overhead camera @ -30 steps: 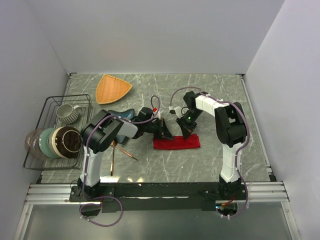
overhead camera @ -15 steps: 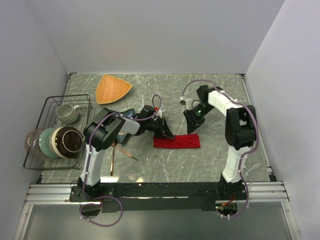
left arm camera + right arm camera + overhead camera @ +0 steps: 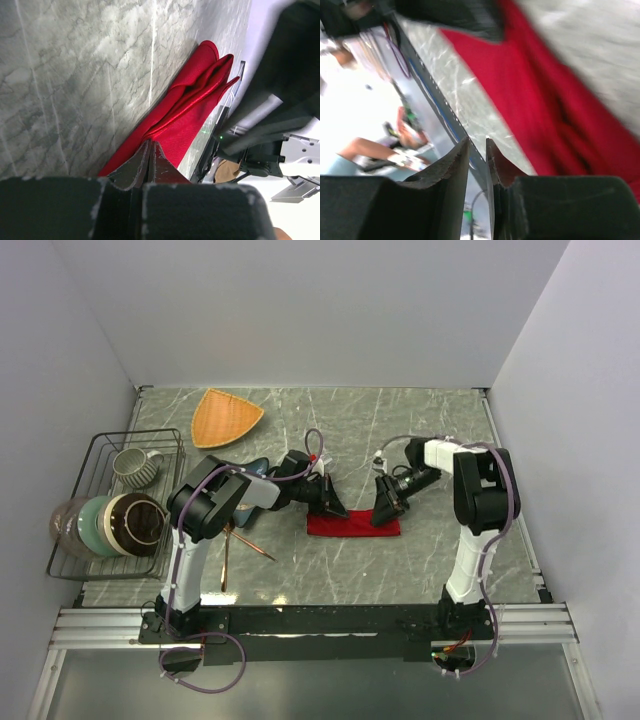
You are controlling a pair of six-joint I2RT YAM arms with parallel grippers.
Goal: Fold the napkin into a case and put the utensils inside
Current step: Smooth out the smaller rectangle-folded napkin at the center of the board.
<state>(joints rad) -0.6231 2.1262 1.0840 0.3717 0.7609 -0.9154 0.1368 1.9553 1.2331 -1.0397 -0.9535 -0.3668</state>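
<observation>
The napkin (image 3: 352, 524) lies on the surface (image 3: 420, 565) as a narrow strip, its long axis running left to right. Our left tool (image 3: 333, 508) is closed at its far edge, a little left of the middle, seemingly pinching the cloth (the wrist view is cramped). Our right tool (image 3: 382, 514) sits at the right end, jaws slightly parted and empty. The utensils (image 3: 256, 548) lie to the left and nearer, closer to the left tool.
</observation>
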